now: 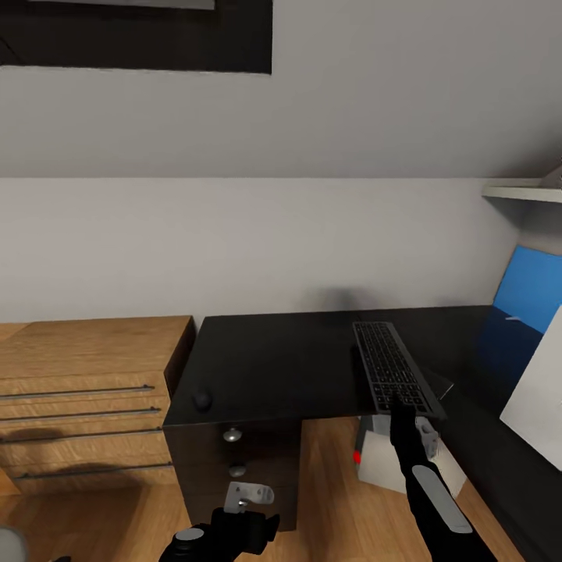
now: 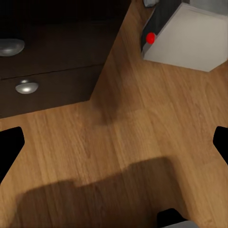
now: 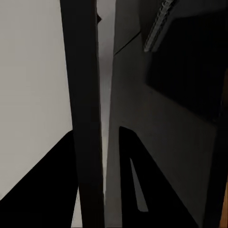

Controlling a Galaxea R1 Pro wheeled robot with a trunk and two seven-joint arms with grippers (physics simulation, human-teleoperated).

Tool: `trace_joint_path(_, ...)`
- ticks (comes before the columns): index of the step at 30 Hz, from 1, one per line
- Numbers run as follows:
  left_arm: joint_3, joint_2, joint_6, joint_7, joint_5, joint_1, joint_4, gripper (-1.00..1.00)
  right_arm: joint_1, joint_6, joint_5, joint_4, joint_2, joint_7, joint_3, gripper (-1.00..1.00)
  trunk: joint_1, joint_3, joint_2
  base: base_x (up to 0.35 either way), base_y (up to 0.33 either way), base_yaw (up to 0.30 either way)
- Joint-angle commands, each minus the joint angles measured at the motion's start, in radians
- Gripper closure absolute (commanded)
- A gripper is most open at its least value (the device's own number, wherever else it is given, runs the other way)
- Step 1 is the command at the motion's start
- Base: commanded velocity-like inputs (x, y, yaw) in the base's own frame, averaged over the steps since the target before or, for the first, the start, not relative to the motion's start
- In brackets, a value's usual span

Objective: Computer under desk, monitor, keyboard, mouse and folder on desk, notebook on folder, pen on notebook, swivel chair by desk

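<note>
**deskbot_fan:** Left gripper is the closest thing in the head view, hanging low in front of the drawer unit. In its wrist view the fingertips sit far apart at the frame edges over bare plank floor, so it's released and carrying nothing. My guess is it's just parked out of the way.

**wrenchy:** And the right one?

**deskbot_fan:** Right gripper is up at the near end of the keyboard, which it's holding up above the desk with that end poking past the front edge. Looks like it's pinching that end. The wrist view is mostly dark surfaces.

**wrenchy:** Counts?

**deskbot_fan:** One keyboard, one mouse well apart from it near the desk's front left corner. One computer on the floor under the desk, red light showing. Three round knobs on the drawer unit. One light wood chest of drawers just beside the desk. At the right edge there's a tilted white panel, maybe the monitor's back, can't be sure.
</note>
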Motion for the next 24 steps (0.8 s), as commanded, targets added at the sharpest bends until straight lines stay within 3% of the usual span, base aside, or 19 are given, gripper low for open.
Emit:
trace_joint_path(1, -0.002, 0.001, 0.0, 0.01, 0.01, -0.001, -0.001, -1.0, 0.0, -0.003, -0.014, -0.003, 0.004, 0.012, 0.011, 1.0, 0.0, 0.001, -0.001, 0.0, 0.0, 0.0)
trace_joint_path(4, -0.002, 0.002, -0.001, 0.01, 0.01, -0.001, 0.0, -1.0, 0.001, -0.009, -0.005, -0.01, 0.026, 0.02, 0.04, 1.0, 0.0, 0.005, -0.001, 0.0, 0.0, 0.0)
trace_joint_path(10, -0.002, 0.002, -0.003, 0.011, 0.01, -0.001, -0.001, -1.0, 0.002, -0.014, 0.019, -0.005, 0.057, 0.023, 0.05, 1.0, 0.0, 0.014, -0.001, -0.116, 0.107, 0.037)
trace_joint_path(24, 0.001, 0.002, -0.003, 0.012, 0.01, -0.001, 0.0, -1.0, 0.002, -0.015, 0.018, 0.002, 0.084, 0.023, 0.101, 1.0, 0.0, 0.029, -0.001, -0.234, 0.209, 0.147)
